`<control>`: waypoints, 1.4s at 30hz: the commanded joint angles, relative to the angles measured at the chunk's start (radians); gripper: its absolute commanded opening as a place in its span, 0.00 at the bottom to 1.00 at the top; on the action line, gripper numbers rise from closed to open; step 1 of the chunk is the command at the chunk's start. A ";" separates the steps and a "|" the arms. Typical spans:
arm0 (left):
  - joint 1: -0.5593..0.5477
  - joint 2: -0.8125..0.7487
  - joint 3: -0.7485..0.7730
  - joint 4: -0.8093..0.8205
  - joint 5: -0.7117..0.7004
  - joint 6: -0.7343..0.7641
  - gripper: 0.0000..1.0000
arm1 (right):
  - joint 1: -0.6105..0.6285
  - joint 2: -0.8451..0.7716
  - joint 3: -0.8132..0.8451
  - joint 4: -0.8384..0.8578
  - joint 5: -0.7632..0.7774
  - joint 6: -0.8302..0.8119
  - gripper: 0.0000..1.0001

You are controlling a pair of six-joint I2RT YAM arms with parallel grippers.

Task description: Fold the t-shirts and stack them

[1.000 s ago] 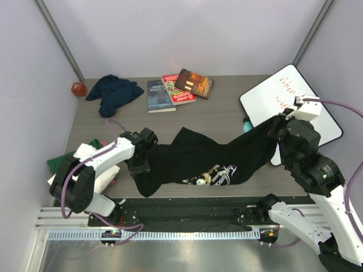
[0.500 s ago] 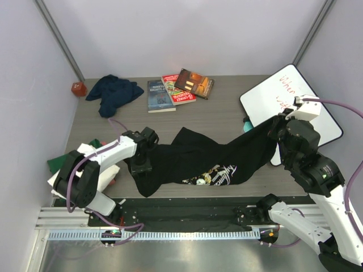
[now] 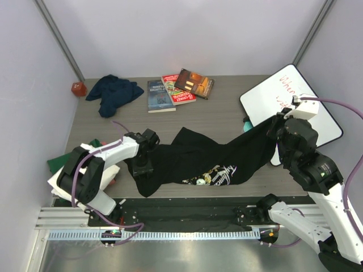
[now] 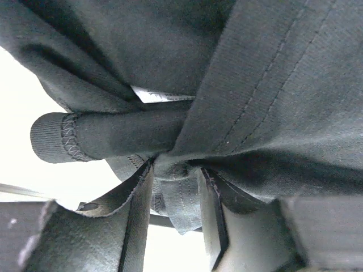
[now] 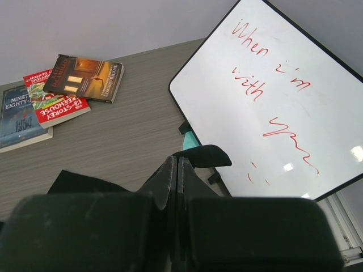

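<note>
Black t-shirt (image 3: 210, 161) is stretched across the near middle of the surface (image 3: 227, 107) and held at the right end. Print and white lettering face up near its front edge. The left end is bunched and the right end is lifted off the surface toward the whiteboard (image 3: 283, 96).

Left jaws are at the shirt's left end, part-way apart and closing on a thick wad of black fabric. In the left wrist view, a fold of the fabric is between the fingers, with a ribbed cuff to the left and a white label beyond.

Right jaws are pressed together, pinching a thin edge of the same shirt. The right wrist view shows black cloth at the tips, with a flap sticking out to the right.

Navy t-shirt (image 3: 113, 93) lies crumpled at the far left of the surface, well apart from the black one. White t-shirt (image 3: 84, 151) and green t-shirt (image 3: 54, 164) are at the left edge, mostly hidden by the left arm, so I cannot tell how they are folded.

Three books (image 3: 178, 88) lie fanned out and overlapping at the far centre. A small red object (image 3: 78, 88) is in the far left corner. The whiteboard has red handwriting and lies at the right, with a teal piece (image 5: 191, 139) peeking out from under its near edge.
</note>
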 commanded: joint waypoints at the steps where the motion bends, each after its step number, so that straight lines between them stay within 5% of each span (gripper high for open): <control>1: 0.006 0.017 -0.013 0.034 -0.003 0.016 0.36 | -0.001 0.001 0.012 0.044 0.023 -0.008 0.01; 6: 0.006 0.012 -0.010 0.034 -0.013 0.018 0.13 | -0.001 0.004 0.014 0.044 0.022 -0.008 0.01; 9: 0.006 0.005 0.001 0.023 -0.020 0.019 0.10 | -0.001 0.004 0.012 0.044 0.019 -0.005 0.01; 16: 0.006 -0.015 0.071 -0.065 -0.062 0.045 0.11 | -0.001 0.007 0.014 0.044 0.012 -0.002 0.01; 22: 0.006 -0.041 0.154 -0.130 -0.099 0.068 0.23 | -0.001 0.007 0.012 0.046 0.012 0.000 0.01; 26: 0.006 -0.037 0.174 -0.133 -0.102 0.075 0.15 | -0.001 0.005 0.012 0.047 0.011 -0.002 0.01; 28: 0.006 -0.029 0.164 -0.124 -0.093 0.075 0.00 | -0.001 0.002 0.012 0.046 0.012 -0.003 0.01; 42: 0.013 -0.078 0.200 -0.135 -0.099 0.091 0.00 | -0.002 0.007 0.003 0.049 0.008 -0.005 0.01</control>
